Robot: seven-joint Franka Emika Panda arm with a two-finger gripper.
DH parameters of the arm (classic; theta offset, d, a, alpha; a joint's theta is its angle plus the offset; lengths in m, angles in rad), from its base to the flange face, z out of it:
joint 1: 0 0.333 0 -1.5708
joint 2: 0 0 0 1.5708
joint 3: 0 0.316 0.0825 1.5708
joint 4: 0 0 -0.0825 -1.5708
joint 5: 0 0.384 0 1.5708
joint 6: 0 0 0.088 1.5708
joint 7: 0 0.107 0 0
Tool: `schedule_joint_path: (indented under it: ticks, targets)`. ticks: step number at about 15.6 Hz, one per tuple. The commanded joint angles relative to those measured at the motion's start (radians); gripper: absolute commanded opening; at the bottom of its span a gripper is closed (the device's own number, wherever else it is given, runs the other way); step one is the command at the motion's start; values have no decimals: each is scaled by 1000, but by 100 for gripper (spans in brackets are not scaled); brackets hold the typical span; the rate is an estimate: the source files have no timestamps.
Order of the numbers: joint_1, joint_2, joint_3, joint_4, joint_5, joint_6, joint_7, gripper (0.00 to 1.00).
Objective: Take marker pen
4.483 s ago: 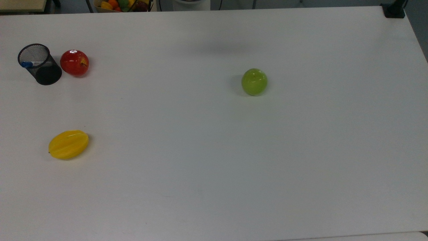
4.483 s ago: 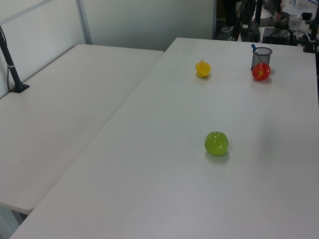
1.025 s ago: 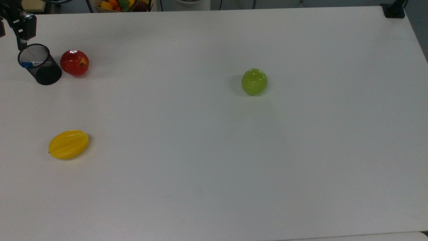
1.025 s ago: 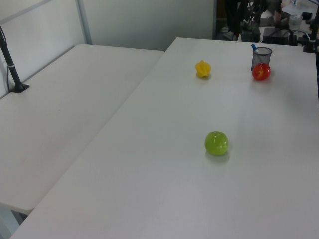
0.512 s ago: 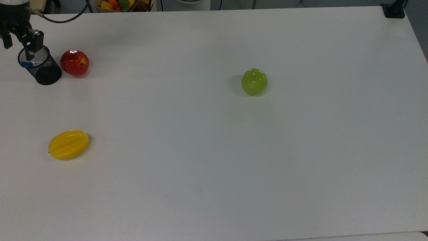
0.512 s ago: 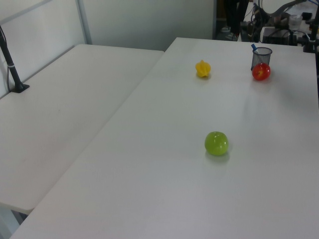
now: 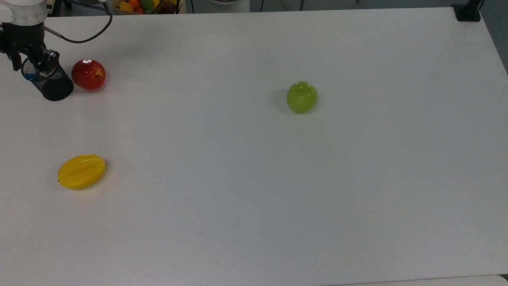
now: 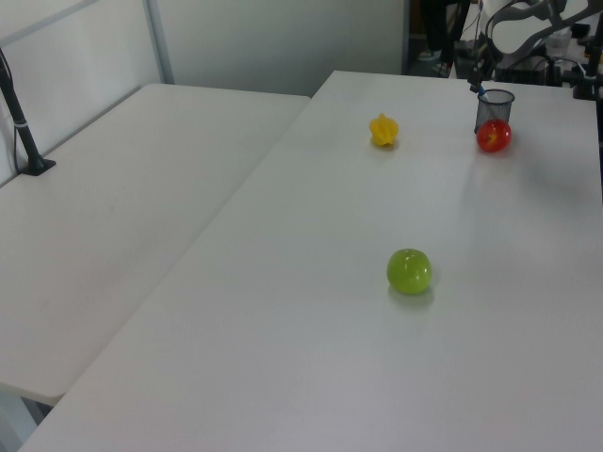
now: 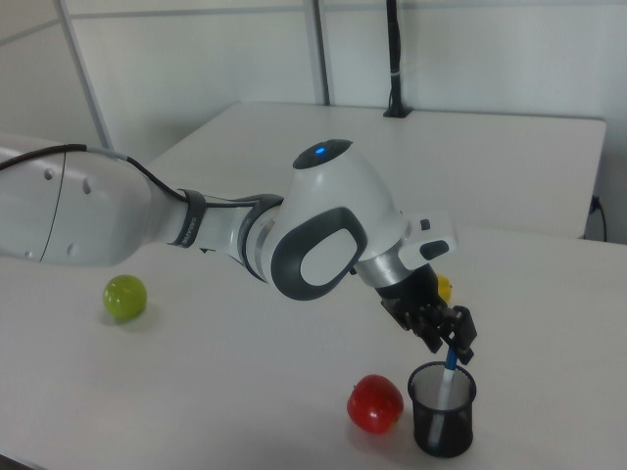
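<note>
The marker pen (image 9: 447,381), white with a blue cap, stands tilted in a black mesh cup (image 9: 443,416); its blue cap (image 7: 28,76) leans on the cup's rim at the top view's far left. My gripper (image 9: 452,345) hangs just over the cup, open, with a finger on each side of the cap's top. In the top view my gripper (image 7: 30,66) covers the mouth of the cup (image 7: 55,87). The left view has the cup (image 8: 495,110) at the table's far end with the marker pen's cap (image 8: 479,90) sticking out.
A red apple (image 7: 88,74) sits right beside the cup on the white table (image 7: 254,198). A yellow star fruit (image 7: 81,171) lies nearer the top view's lower left, and a green apple (image 7: 302,97) sits mid-table. A second table (image 8: 122,207) adjoins on the left view's left.
The arm has come in from the top view's upper left and the gripper has moved down and right over the cup's mouth, closing in on the marker's cap. The fruits have not moved.
</note>
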Motion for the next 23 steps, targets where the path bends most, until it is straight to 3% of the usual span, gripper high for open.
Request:
schedule_joint_path:
  ticks: [1, 3, 6, 7, 11, 17, 20, 23]
  targets:
    - [0, 12, -7, -20, -33, 48, -19, 57]
    - [0, 13, -5, -20, -33, 60, -19, 46]
    - [-5, 12, -2, -20, -24, 56, -6, 3]
    - [-5, 12, 0, -20, -21, 53, -4, 0]
    - [-6, -20, 0, -5, -13, 33, -3, 0]
    - [-6, -190, 29, 58, 5, -72, -4, 0]
    - [-8, -261, 84, 75, 65, -108, -4, 0]
    - [-6, -289, 168, 124, 94, -241, -3, 0]
